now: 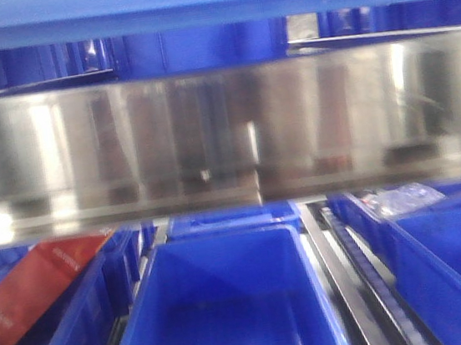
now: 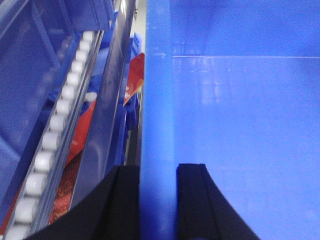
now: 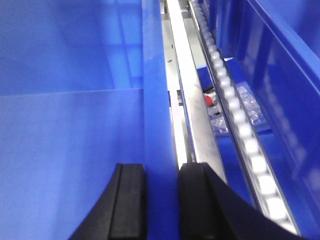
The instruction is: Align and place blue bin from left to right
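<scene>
Blue bin (image 2: 165,100) sits betw. both arms, above roller rails (image 3: 235,120). L gripper (image 2: 157,172) pinched on its left wall, R gripper (image 3: 162,170) pinched on right wall. Tip: keep both sides level, push straight, don't bump rails. Only front cam shows shiny metal beam (image 1: 225,131) & lower bins (image 1: 230,307); no grippers there.

Centre bin (image 1: 222,308): sits below the cross beam (image 1: 225,131), between two roller tracks.
My left gripper (image 2: 157,172): clamps the held upper bin's left wall, one finger inside, one outside.
My right gripper (image 3: 162,170): clamps the held upper bin's right wall likewise.
Left roller track (image 2: 56,125): beside the left wall; a packet (image 1: 34,289) lies in the left neighbour bin (image 1: 75,343) beyond.
Right roller track (image 3: 240,116): beside the right wall; plastic bags (image 1: 402,199) lie in the right neighbour bin (image 1: 453,271).
</scene>
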Robot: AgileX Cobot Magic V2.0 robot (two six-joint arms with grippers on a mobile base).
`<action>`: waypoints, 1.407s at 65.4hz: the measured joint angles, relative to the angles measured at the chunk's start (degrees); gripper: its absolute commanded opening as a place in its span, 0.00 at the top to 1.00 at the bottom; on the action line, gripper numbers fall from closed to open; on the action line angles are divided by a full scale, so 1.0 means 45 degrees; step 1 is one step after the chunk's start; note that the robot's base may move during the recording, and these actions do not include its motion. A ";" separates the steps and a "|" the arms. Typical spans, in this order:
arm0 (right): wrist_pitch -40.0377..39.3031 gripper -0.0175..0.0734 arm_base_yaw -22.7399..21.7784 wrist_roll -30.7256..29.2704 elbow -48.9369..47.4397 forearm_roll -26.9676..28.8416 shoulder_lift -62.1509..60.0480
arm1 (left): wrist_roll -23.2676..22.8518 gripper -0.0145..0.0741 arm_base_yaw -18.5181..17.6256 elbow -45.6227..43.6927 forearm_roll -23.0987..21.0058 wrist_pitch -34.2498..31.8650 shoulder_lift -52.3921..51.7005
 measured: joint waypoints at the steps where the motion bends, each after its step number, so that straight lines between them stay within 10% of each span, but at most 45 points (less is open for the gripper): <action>1: 0.0000 0.99 0.0000 0.0000 0.0000 0.0000 0.0000 | 0.0000 0.96 0.0000 0.0000 0.0000 0.0000 0.0000; 92: 0.0000 0.99 0.0000 0.0000 0.0000 0.0000 0.0000 | 0.0000 0.96 0.0000 0.0000 0.0000 0.0000 0.0000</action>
